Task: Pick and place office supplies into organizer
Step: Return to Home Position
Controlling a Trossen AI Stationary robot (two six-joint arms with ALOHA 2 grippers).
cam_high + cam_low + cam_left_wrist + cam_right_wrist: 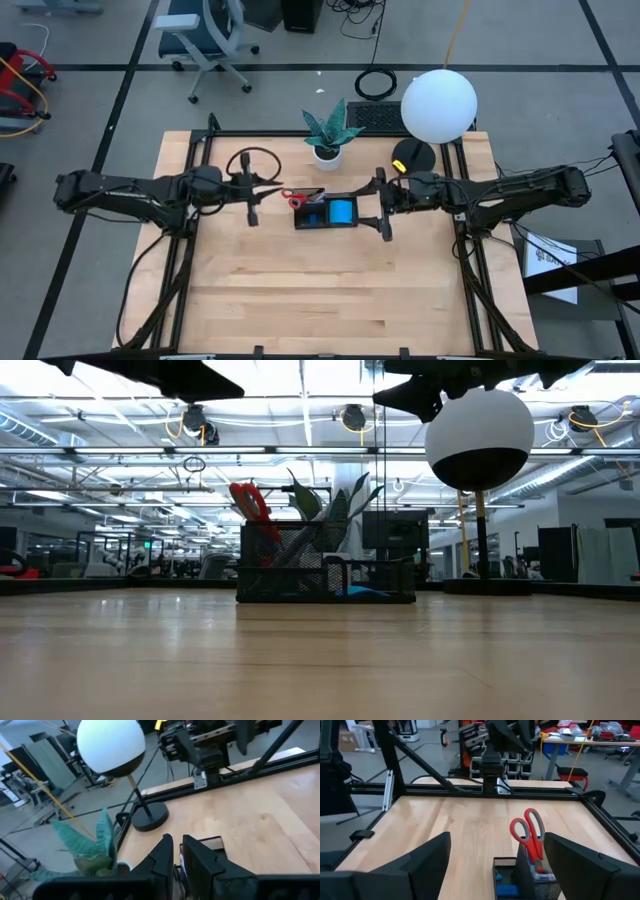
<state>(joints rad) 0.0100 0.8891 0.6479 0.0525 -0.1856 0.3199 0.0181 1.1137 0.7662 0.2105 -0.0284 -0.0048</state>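
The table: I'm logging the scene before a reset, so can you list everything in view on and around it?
Table: one, light wood, black frame.
Organizer: one, black mesh, table centre.
Scissors: one pair, red handles, upright in the organizer's tall section.
Note pad: one, blue, in the organizer on the right arm's side.
Small block: one, blue, in a low compartment.
Plant: one, green in a white pot, beyond the organizer.
Lamp: one, white globe on a black round base, near the plant.
Office chair: one, pale, on the floor beyond the table.
Left gripper: raised beside the scissors end, fingers shut.
Right gripper: raised beside the pad end, fingers wide open.
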